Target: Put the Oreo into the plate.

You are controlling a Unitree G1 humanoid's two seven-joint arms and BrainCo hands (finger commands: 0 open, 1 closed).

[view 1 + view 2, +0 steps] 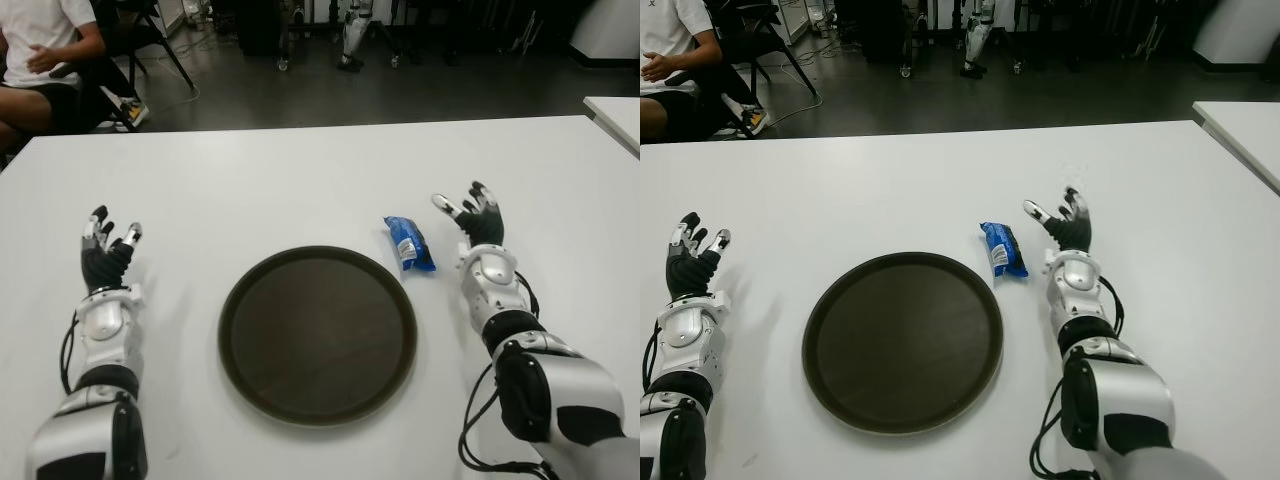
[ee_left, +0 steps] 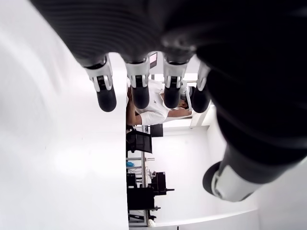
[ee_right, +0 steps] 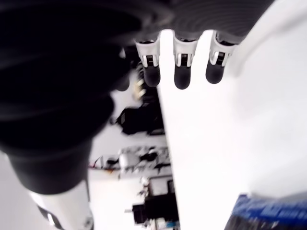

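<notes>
A blue Oreo packet (image 1: 410,243) lies on the white table (image 1: 300,180), just past the right rim of a round dark plate (image 1: 318,334) that holds nothing. My right hand (image 1: 470,215) shows a little to the right of the packet, fingers spread and apart from it; the packet's blue edge (image 3: 268,211) appears in the right wrist view. My left hand (image 1: 108,240) is far to the left of the plate, fingers spread and holding nothing, as the left wrist view fingers (image 2: 139,91) confirm.
A seated person (image 1: 40,50) is beyond the table's far left corner, beside a chair. A second white table (image 1: 615,115) edges in at the far right. Dark floor with equipment stands lies behind.
</notes>
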